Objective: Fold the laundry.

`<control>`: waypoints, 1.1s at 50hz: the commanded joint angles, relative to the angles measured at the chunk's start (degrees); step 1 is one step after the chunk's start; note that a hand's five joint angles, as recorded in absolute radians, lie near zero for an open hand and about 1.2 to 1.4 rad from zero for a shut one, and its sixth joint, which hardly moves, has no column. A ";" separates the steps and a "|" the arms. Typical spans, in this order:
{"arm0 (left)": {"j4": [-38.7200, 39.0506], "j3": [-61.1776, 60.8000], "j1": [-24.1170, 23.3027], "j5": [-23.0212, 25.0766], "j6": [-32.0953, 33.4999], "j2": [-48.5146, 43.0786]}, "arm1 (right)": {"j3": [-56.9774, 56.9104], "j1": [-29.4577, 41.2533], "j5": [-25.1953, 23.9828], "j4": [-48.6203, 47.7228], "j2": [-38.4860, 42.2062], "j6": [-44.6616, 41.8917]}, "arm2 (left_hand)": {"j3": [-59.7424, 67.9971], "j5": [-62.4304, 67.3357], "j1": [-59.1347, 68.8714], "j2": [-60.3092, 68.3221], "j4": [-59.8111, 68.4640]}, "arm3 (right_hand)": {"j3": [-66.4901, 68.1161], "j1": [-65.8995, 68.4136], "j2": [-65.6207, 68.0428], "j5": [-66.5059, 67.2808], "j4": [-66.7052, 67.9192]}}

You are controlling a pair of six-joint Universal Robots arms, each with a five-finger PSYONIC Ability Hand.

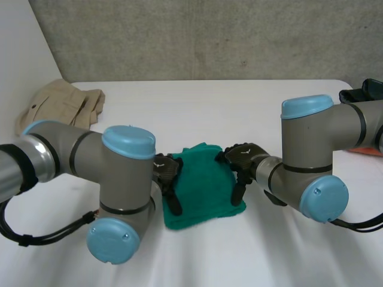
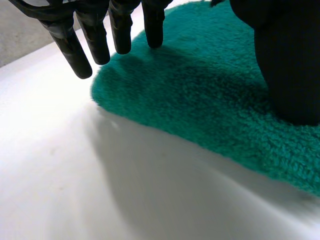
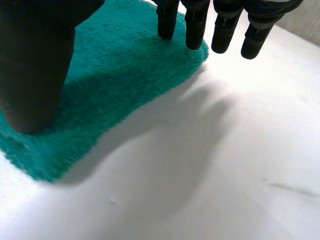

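Observation:
A small green towel (image 1: 203, 186) lies folded on the white table (image 1: 239, 107) between my two hands. My left hand (image 1: 168, 177) is at the towel's left edge. In the left wrist view its fingers (image 2: 92, 40) are straight, their tips spread over the towel (image 2: 200, 95) edge and the table, and the thumb (image 2: 290, 65) rests on the pile. My right hand (image 1: 242, 160) is at the right edge. Its fingers (image 3: 195, 27) are straight too, partly over the towel (image 3: 115, 80) corner, with the thumb (image 3: 35, 65) down on the cloth. Neither hand pinches the towel.
A beige garment (image 1: 63, 106) lies crumpled at the back left of the table. A black and orange object (image 1: 366, 95) sits at the right edge. Both grey arms reach in low over the near part of the table.

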 commanded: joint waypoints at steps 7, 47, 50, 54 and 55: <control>0.52 5.77 2.02 8.86 5.75 11.09 | 12.02 2.61 3.06 -13.43 -13.43 -3.61 | -2.03 -2.75 -1.03 -2.00 -1.66 | -2.00 -2.89 -2.03 -2.63 -2.00; -2.30 8.41 8.26 47.11 5.13 18.39 | 28.48 10.79 3.24 -49.93 -4.22 -16.62 | -1.98 -2.70 -0.99 -1.95 -1.62 | 13.87 12.98 13.84 13.24 13.87; -2.30 8.41 8.26 47.11 5.13 18.39 | 25.23 10.79 3.33 -49.67 -2.29 -16.71 | -1.98 -2.70 -0.99 -1.95 -1.62 | 58.89 58.00 58.86 58.26 58.89; -2.30 8.49 8.26 47.02 5.22 18.39 | 22.24 10.71 3.77 -49.31 -1.75 -16.53 | -1.98 -2.70 -0.99 -1.95 -1.62 | 68.00 67.11 67.97 67.37 68.00; -2.30 8.58 8.26 47.02 5.22 18.39 | 21.88 10.53 3.77 -49.31 -1.93 -16.44 | -1.98 -2.70 -0.99 -1.95 -1.62 | 68.00 67.11 67.97 67.37 68.00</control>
